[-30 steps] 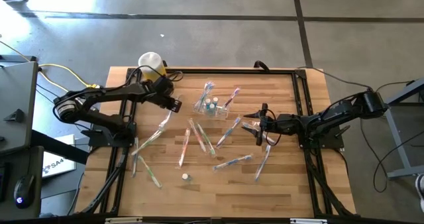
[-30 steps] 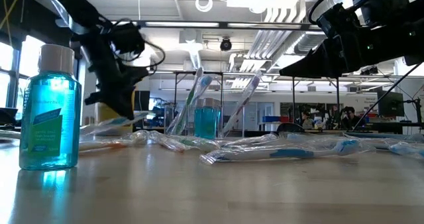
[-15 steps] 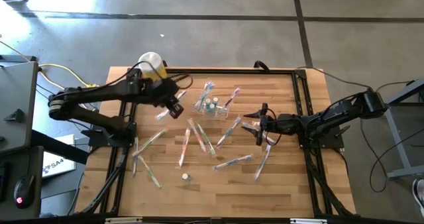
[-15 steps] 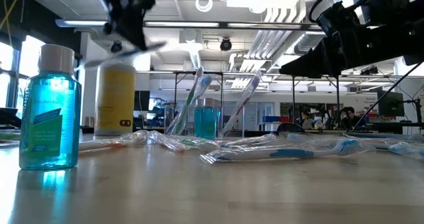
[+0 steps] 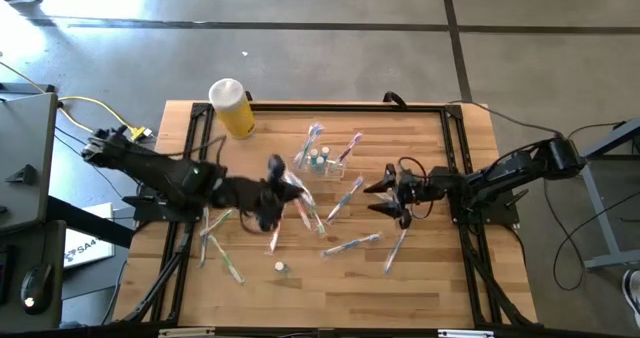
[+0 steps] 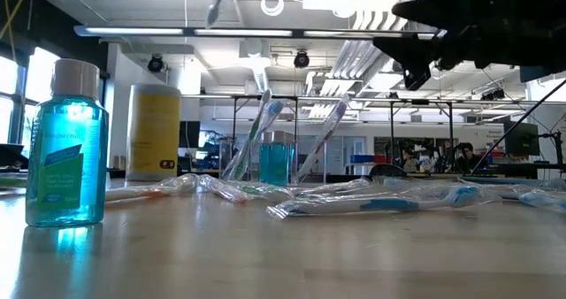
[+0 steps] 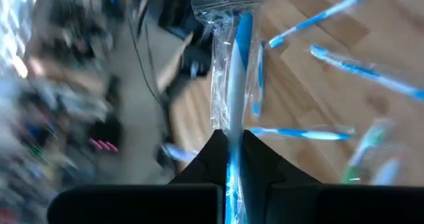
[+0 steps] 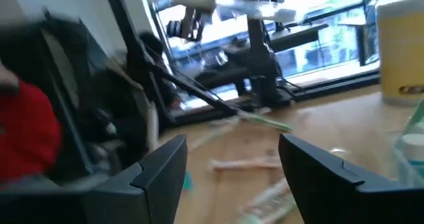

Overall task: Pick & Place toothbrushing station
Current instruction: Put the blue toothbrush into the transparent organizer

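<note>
Your wrapped toothbrush (image 7: 228, 78) is up in the air, a blue-and-white brush in clear packaging, pinched between the fingers of the left pincer (image 7: 228, 159), which is clamped tight on the wrapper's lower end. From above, that left pincer (image 5: 272, 183) sits over the middle of the bench (image 5: 430, 278), a little to the left of the clear holder cup (image 5: 322, 161). The cup stands toward the far side of the bench with a couple of brushes leaning up out of it, and you can see them angled in the low view too (image 6: 276, 153). Around it the other wrapped toothbrushes (image 5: 350, 245) lie scattered flat across the wood. Your right pincer (image 5: 395, 194) hangs above the bench to the right of the cup, fingers (image 8: 162, 168) spread wide with nothing between them. Off at the far left corner stands the yellow cylinder (image 5: 232, 108) with its white cap, and a small blue bottle (image 6: 66, 144) stands at the near edge.
</note>
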{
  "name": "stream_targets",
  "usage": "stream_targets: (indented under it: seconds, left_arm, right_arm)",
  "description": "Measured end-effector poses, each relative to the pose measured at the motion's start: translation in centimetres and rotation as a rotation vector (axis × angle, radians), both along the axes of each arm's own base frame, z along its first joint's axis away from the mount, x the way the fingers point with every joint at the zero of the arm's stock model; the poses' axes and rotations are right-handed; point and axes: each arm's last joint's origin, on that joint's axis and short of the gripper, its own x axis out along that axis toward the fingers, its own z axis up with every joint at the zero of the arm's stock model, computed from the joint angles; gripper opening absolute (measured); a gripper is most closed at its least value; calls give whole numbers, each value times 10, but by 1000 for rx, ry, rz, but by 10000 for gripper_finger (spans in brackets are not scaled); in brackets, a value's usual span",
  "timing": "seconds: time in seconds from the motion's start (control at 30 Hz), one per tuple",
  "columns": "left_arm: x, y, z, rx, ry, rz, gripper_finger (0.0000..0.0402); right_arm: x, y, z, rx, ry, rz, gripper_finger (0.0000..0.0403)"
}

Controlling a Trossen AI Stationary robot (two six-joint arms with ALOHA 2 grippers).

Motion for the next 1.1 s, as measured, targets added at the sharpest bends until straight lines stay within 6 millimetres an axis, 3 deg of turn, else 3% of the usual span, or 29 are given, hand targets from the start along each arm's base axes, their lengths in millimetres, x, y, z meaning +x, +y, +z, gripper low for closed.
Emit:
stream_targets:
  seconds: [0.3, 0.53, 0.73, 1.1]
  left_arm:
    - [42, -42, -42, 501, 136, -287, 8]
    - [70, -55, -69, 812, 179, -410, 8]
    - [78, -59, -75, 870, 160, -420, 8]
    - [85, -45, -78, 795, 176, -400, 8]
  right_arm:
    - [9, -17, 14, 338, 21, 35, 231]
    - [27, -18, 33, 327, 40, 92, 231]
    - [51, -15, 34, 215, 79, 77, 231]
    - [96, -12, 38, 203, 92, 133, 231]
